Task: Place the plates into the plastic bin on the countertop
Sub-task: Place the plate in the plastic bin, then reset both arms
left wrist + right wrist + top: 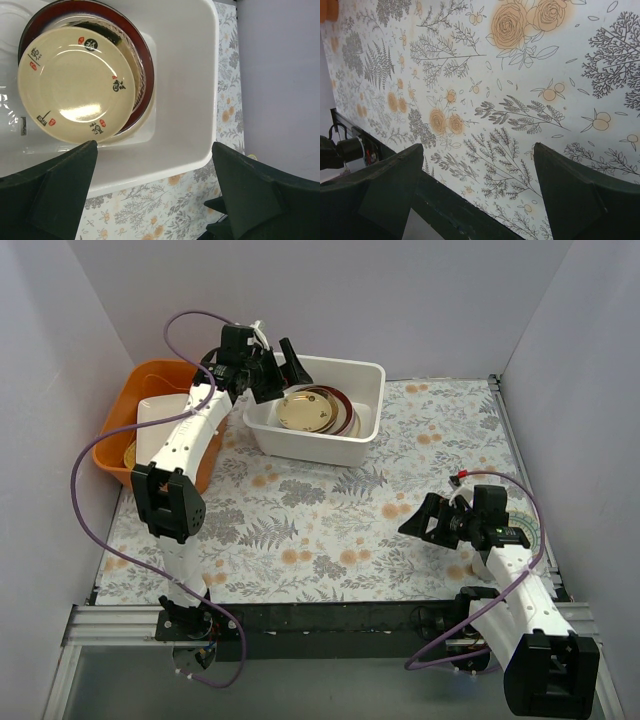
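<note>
Now the left gripper (154,144) hangs wide open and empty with the plates (75,82) stacked in the bin (185,75) right below it, so it should lift straight up without bumping them.

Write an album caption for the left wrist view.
Open left tool above the plastic bin, a tan plate topping the stack inside, flowered countertop alongside.

The worktop (330,520) is a flat pale surface printed with grey ferns and small orange flowers. A white plastic bin (310,446) stands on it at the far middle. An orange tub (113,454) sits at the far left corner, just beside the bin. At the right edge lies a plate (529,537), mostly hidden.
</note>
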You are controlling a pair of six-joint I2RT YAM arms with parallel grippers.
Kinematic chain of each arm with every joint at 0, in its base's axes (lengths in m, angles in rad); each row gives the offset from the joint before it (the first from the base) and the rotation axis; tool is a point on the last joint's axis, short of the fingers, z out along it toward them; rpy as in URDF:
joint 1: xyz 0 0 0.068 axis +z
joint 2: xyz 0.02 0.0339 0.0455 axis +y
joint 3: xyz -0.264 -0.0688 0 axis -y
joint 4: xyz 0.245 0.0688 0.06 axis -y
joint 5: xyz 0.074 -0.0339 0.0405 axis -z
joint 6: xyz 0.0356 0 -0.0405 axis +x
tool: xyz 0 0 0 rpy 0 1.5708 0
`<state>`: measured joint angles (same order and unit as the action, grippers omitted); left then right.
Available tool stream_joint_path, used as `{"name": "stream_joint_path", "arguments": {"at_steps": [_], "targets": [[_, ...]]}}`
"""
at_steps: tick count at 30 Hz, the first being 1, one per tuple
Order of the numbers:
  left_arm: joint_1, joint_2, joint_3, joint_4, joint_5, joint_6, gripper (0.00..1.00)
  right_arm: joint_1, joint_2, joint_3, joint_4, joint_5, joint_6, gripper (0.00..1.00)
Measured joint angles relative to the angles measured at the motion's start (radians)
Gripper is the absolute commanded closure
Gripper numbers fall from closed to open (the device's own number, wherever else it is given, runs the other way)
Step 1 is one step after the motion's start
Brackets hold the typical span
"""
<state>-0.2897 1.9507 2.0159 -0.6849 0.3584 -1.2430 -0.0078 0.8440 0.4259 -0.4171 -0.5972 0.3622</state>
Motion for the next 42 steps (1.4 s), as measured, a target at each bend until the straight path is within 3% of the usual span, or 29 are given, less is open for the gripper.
{"name": "stream_joint_path", "arguments": {"at_steps": [15,30,42], "targets": [[0.000,-0.128,-0.134,-0.072,-0.042,0.117,0.02,0.000,-0.035,0.094,-0.077,0.087,-0.008,0.02],[0.000,-0.466,-0.593,-0.076,-0.195,0.153,0.02,0.002,-0.115,0.208,-0.173,0.258,-0.022,0.02],[0.000,-0.655,-0.838,-0.083,-0.309,0.111,0.02,0.002,-0.146,0.216,-0.214,0.341,-0.021,0.02]]}}
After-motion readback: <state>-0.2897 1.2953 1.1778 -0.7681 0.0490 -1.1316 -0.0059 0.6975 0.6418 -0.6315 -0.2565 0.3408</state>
